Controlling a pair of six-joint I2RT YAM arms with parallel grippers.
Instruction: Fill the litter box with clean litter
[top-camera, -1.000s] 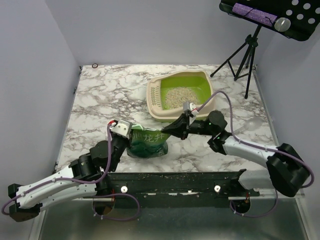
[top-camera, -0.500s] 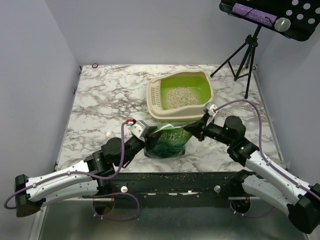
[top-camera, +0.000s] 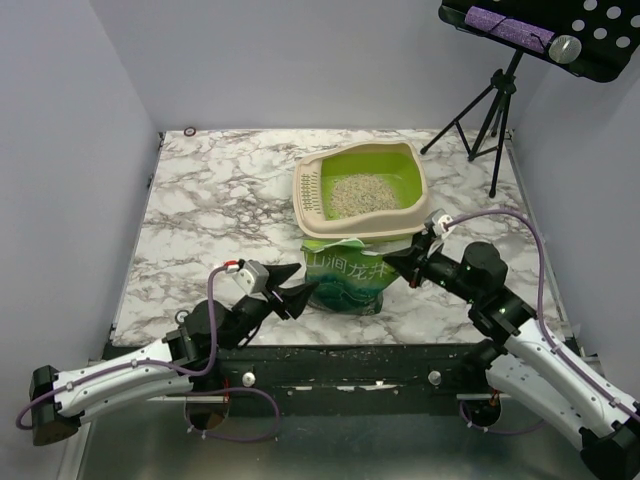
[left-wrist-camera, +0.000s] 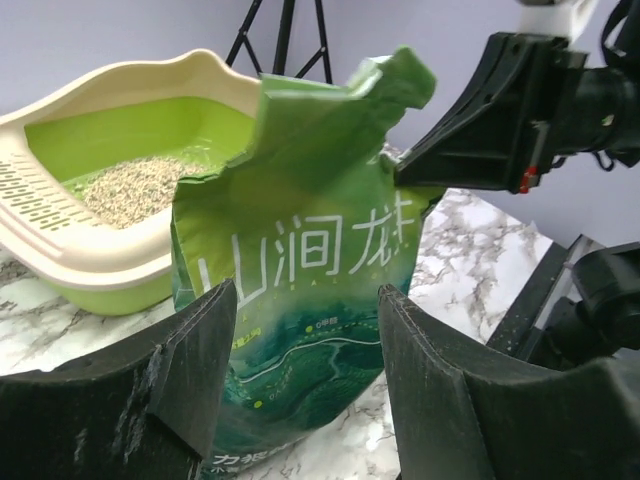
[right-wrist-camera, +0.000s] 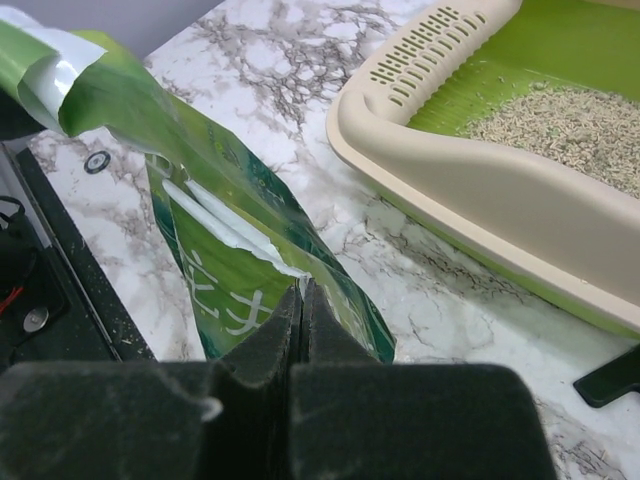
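Green bag (top-camera: 345, 280) pinched by right claw (top-camera: 391, 262) half-hides litter box (left-wrist-camera: 70, 255); left claw (top-camera: 297, 293) spread.

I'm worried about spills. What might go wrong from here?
1. The right claw pinches only a thin edge of the bag; it may slip or tear on lifting.
2. The left claw is open, off the bag, so the bag may sag and spill beside the litter box.

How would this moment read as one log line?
left end effector open | right end effector shut on green bag | litter box holds litter
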